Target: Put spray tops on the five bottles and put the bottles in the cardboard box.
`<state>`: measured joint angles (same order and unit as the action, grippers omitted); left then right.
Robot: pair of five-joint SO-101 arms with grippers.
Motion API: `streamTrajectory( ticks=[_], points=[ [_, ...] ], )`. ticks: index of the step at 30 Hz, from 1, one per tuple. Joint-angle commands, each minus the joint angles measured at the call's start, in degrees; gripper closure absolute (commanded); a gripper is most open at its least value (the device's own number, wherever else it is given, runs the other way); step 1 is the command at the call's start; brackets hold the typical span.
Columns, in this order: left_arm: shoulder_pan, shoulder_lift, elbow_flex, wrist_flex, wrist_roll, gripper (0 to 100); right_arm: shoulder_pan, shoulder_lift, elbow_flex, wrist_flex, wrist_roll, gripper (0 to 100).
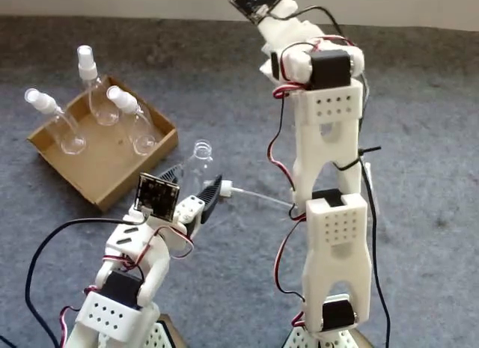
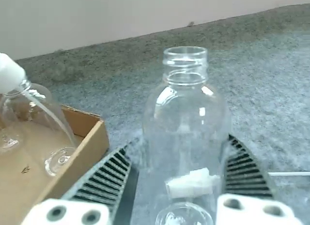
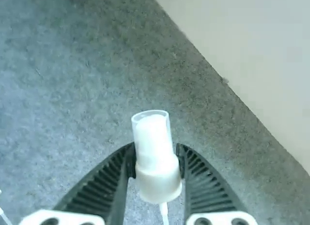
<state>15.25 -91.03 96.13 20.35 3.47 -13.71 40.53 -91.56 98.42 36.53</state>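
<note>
My left gripper (image 1: 194, 179) (image 2: 179, 152) is shut on a clear, uncapped bottle (image 1: 200, 157) (image 2: 186, 113), held upright just right of the cardboard box (image 1: 90, 165) (image 2: 92, 147). Three capped bottles stand in the box (image 1: 63, 127) (image 1: 97, 93) (image 1: 135, 123); one of them (image 2: 34, 118) appears in the left wrist view. My right gripper (image 3: 155, 152) is shut on a white spray top (image 3: 154, 159), raised over grey carpet near a pale wall. Another spray top (image 1: 227, 188) lies on the carpet beside the held bottle, its thin tube (image 1: 262, 198) (image 2: 290, 174) pointing right.
Grey carpet (image 1: 419, 138) covers the table. The tall right arm (image 1: 329, 176) stands right of centre, its base at the front edge. The left arm's base (image 1: 112, 310) is at the front left. Open carpet lies right of the right arm and behind the box.
</note>
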Motion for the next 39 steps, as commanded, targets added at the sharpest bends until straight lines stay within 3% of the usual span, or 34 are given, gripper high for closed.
streamTrajectory(
  ticks=[1,6,8,17,27,39],
  points=[
    [5.32,-0.92,1.63,-1.41,0.53,87,1.19,-1.01,-9.71,2.95,-9.05,92.9],
    [10.68,-0.92,1.63,-1.41,0.26,87,3.74,-1.01,-10.86,2.86,-27.25,92.9],
    [13.05,-0.92,1.63,-1.49,0.26,87,4.00,-1.27,-10.86,2.86,-30.77,92.9],
    [15.25,-0.92,1.63,-1.58,0.18,87,4.18,-18.24,-7.34,2.95,-30.95,92.9],
    [16.13,-0.92,1.63,-2.55,0.18,87,3.91,-45.85,28.70,2.68,-31.21,92.9],
    [29.41,-0.92,1.63,-7.82,0.18,87,3.82,-72.31,46.64,2.59,-31.38,92.9]
  ],
)
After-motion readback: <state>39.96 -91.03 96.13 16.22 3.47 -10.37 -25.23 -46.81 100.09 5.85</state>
